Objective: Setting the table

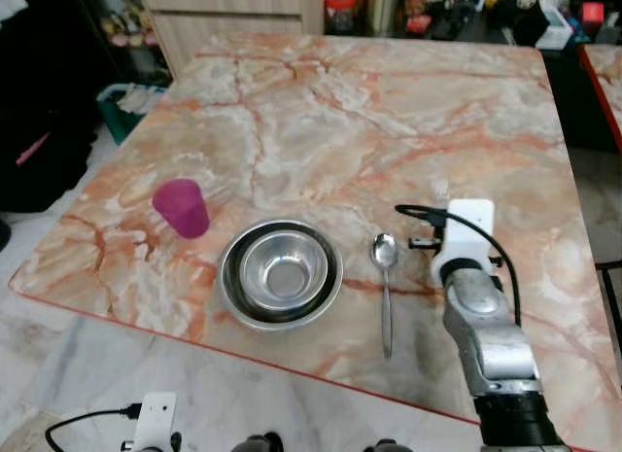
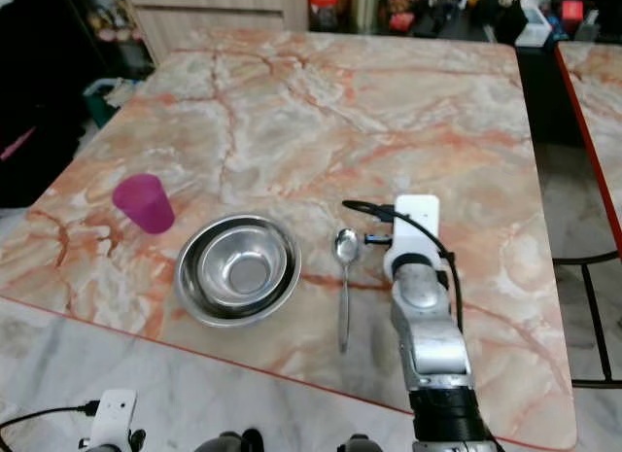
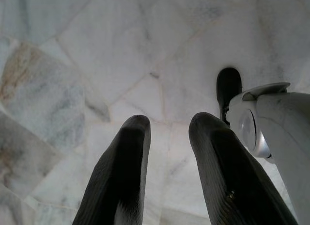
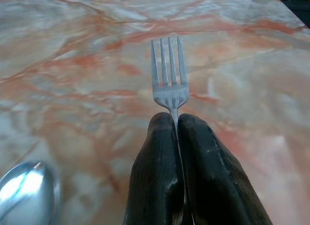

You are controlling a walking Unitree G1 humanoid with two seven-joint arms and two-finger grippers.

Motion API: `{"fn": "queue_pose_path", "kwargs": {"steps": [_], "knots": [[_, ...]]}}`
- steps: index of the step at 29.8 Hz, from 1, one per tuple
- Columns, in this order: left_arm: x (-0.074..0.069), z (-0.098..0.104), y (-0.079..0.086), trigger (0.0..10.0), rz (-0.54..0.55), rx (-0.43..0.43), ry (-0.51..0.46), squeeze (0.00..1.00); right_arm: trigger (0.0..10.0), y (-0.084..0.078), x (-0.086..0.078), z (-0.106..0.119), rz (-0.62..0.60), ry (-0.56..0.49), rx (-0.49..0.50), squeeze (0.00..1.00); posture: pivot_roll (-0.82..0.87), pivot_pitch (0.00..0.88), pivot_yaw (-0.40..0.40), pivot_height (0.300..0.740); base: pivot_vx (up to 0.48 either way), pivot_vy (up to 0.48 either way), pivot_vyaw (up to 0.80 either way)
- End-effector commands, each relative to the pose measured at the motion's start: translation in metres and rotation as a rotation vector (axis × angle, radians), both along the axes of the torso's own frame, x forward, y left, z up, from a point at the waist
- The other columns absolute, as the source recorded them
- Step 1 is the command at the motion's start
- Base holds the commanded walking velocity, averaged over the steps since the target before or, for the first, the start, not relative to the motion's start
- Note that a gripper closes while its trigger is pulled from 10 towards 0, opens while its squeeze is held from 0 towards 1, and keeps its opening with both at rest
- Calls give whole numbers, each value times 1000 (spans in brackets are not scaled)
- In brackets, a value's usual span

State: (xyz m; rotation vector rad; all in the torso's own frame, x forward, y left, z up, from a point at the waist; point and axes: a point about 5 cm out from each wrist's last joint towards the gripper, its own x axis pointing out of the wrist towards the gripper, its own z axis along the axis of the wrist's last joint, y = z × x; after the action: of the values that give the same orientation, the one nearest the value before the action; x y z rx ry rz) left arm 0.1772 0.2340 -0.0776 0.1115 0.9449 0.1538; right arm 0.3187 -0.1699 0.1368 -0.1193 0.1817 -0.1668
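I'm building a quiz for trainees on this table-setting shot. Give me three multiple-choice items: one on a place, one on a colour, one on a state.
1. The spoon lies:
A. inside the bowl
B. between the bowl and the right arm
C. left of the cup

2. The cup is:
A. magenta
B. green
C. white

3. The right pincer is:
A. open
B. shut on nothing
C. shut on a fork

Answers: 1 B, the spoon rests on the table right of the bowl; 2 A, the head views show it; 3 C, the fork's tines stick out past the closed fingers.
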Motion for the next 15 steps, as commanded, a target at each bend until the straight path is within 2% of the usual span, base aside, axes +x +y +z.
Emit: {"fn": "queue_pose_path", "kwargs": {"steps": [1,15], "knots": [[-8,-4,2,10000,16,-1,28,0,10000,2,-2,3,4,-8,12,0,-11,197,51,740,-251,0,0],[-12,-4,6,10000,16,13,42,0,10000,6,-3,8,21,1,22,0,-10,200,50,740,-18,0,0]]}}
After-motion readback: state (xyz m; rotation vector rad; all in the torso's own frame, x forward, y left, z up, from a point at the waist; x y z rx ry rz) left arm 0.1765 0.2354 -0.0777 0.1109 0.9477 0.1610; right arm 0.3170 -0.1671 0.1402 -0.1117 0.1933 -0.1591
